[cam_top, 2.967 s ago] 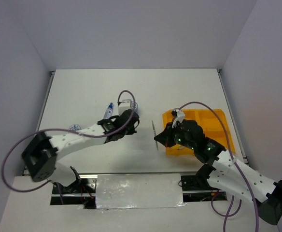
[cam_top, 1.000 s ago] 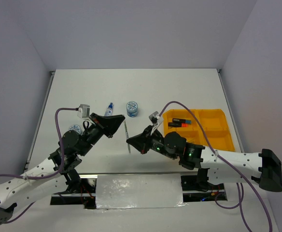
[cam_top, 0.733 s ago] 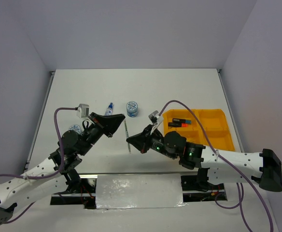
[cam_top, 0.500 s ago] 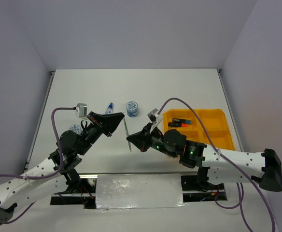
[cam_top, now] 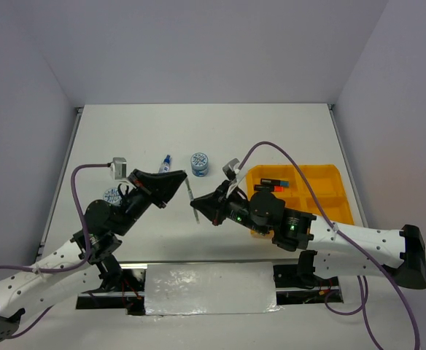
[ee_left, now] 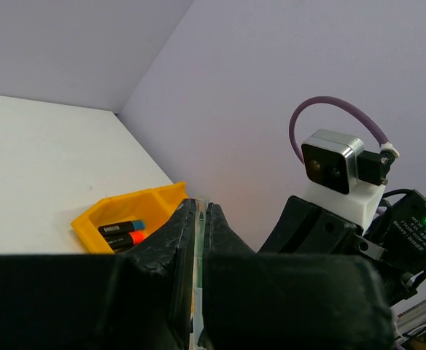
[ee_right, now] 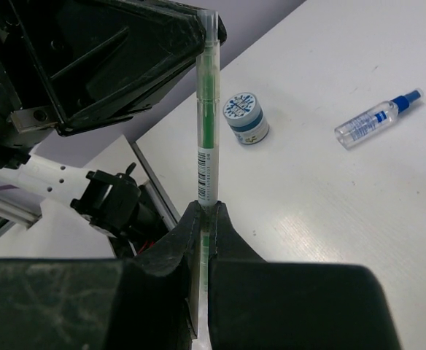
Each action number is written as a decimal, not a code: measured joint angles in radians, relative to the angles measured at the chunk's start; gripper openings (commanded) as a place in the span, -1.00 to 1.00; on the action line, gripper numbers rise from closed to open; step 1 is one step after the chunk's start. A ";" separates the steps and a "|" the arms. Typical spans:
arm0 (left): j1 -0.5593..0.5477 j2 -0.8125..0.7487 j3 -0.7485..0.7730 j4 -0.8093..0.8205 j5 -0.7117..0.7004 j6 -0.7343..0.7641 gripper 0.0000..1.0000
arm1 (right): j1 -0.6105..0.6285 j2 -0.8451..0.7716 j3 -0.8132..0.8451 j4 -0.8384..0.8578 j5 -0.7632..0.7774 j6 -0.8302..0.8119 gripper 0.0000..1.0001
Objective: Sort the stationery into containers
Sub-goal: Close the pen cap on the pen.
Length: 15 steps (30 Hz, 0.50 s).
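Your left fingers [cam_top: 171, 187] pinch the far end of the thin pen [cam_top: 192, 200], held between both arms; your right fingers [cam_top: 208, 208] pinch it around the middle. At three o'clock from the pen, the orange tray [cam_top: 328, 170] rests on the tabletop [cam_top: 271, 131], two highlighters [cam_top: 270, 184] in its far-left compartment.

**Robot manipulation bench, lab setting.**

Two white-and-black robot arms, left arm [cam_top: 60, 255] and right arm [cam_top: 359, 237], are bolted at the near edge of a plain white table [cam_top: 271, 135]. Pale grey-lilac panels box the table in: back wall [cam_top: 213, 51], left wall [cam_top: 16, 109] and right wall [cam_top: 406, 109]. A loose purple cable [cam_top: 271, 144] loops off the right arm. A small boxed camera [ee_left: 332, 162] sits on its wrist. A silvery sheet [cam_top: 209, 286] lies between the bases.
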 measured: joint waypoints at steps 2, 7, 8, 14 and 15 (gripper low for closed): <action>0.001 0.002 0.006 0.001 0.008 0.002 -0.50 | 0.000 0.000 0.000 0.008 -0.003 -0.021 -1.00; 0.000 0.018 0.048 -0.047 0.072 0.026 -0.39 | 0.000 0.001 0.007 0.067 -0.005 -0.071 -1.00; 0.000 0.022 0.054 -0.062 0.088 0.036 -0.39 | -0.001 0.001 0.014 0.072 -0.004 -0.077 -1.00; 0.000 0.027 0.080 -0.125 0.145 0.069 -0.58 | -0.003 0.007 0.019 0.094 -0.003 -0.085 -1.00; 0.000 0.027 0.081 -0.130 0.150 0.076 -0.71 | -0.003 0.008 0.019 0.093 -0.003 -0.087 -1.00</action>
